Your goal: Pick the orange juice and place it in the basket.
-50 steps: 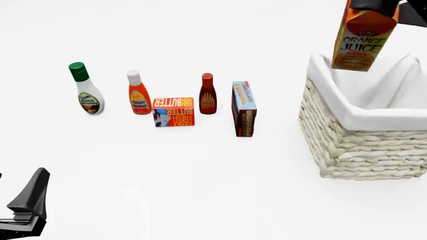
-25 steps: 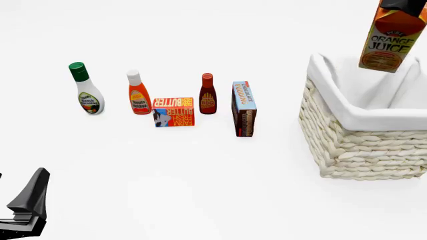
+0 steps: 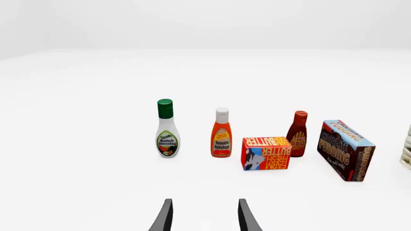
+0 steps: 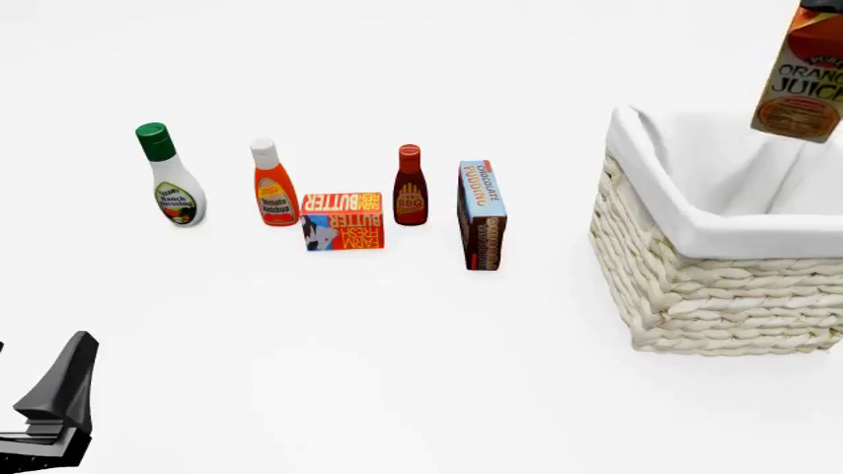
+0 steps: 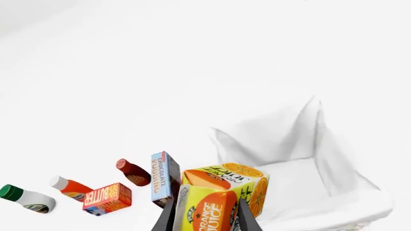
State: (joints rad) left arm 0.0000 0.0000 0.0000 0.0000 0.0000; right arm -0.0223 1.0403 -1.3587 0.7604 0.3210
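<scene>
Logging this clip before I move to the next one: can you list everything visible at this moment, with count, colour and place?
Tall orange and yellow gable-top orange juice carton: one, held in the air above the basket's far right part.
Large cream woven wicker basket with white cloth liner: one, right side of the table.
Upright brown-blue chocolate pudding box: one, left of the basket.
Dark red BBQ sauce bottle: one, left of the pudding box.
Flat red-yellow butter box: one, between the BBQ bottle and the ketchup.
Orange ketchup bottle with white cap: one, left of the butter.
White ranch dressing bottle with green cap: one, far left of the row.
Left claw: black, open, low at near left.
Right claw: black, shut on the carton.
</scene>
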